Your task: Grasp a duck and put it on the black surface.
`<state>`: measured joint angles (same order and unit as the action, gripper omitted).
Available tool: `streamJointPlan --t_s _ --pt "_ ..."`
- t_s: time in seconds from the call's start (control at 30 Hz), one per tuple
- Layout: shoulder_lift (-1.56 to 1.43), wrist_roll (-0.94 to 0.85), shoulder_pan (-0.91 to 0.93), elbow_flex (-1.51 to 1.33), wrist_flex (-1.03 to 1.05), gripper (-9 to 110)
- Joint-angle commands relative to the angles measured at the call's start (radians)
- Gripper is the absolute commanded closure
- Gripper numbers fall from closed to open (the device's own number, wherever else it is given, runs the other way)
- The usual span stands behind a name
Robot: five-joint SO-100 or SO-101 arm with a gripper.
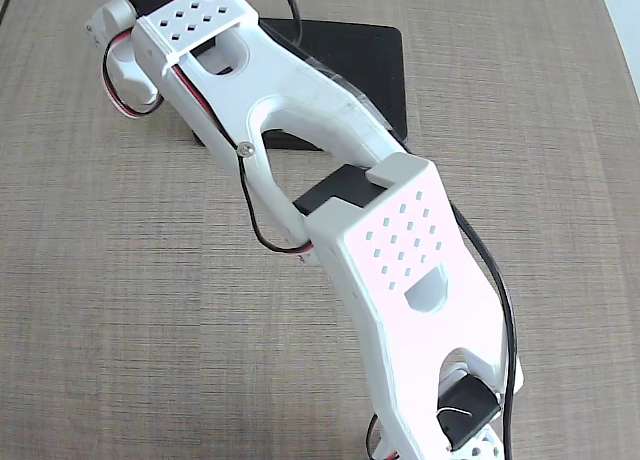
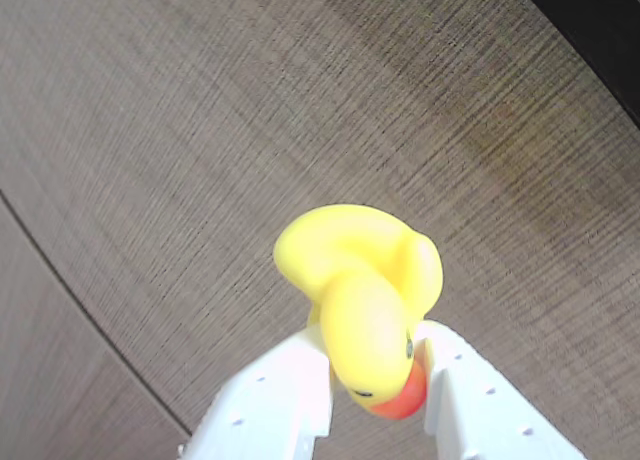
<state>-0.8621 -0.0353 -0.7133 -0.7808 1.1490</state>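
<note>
Brown woven-grain tabletop [image 1: 120,310], even soft light.

Shell: my arm [image 1: 400,270] is white printed plastic, two long curved links with oval cut-outs.
Vents: I count grids of small square holes on both link covers.
Motors: black servo blocks [image 1: 335,190] sit at the joints.
Wiring: I see black cable down the side, plus a red, black and white lead [image 1: 125,95] looping near the far end.
Fastener: one silver screw [image 1: 244,149] on the upper link.
Pincer [image 2: 378,380]: white fingers, dotted with tiny pinholes.
</note>
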Motion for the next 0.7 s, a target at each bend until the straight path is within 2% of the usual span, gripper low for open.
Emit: streamJointPlan --t_s 0.0,0.2,0.4,0.67 --pt "-0.403 -0.005 0.044 -0.146 -0.003 101" --pt "-0.514 -0.006 0.206 -0.38 -0.018 101" --pt "-0.505 -0.006 0.345 -0.535 -0.176 101" --pt "-0.489 -0.006 0.368 -0.719 -0.364 101"
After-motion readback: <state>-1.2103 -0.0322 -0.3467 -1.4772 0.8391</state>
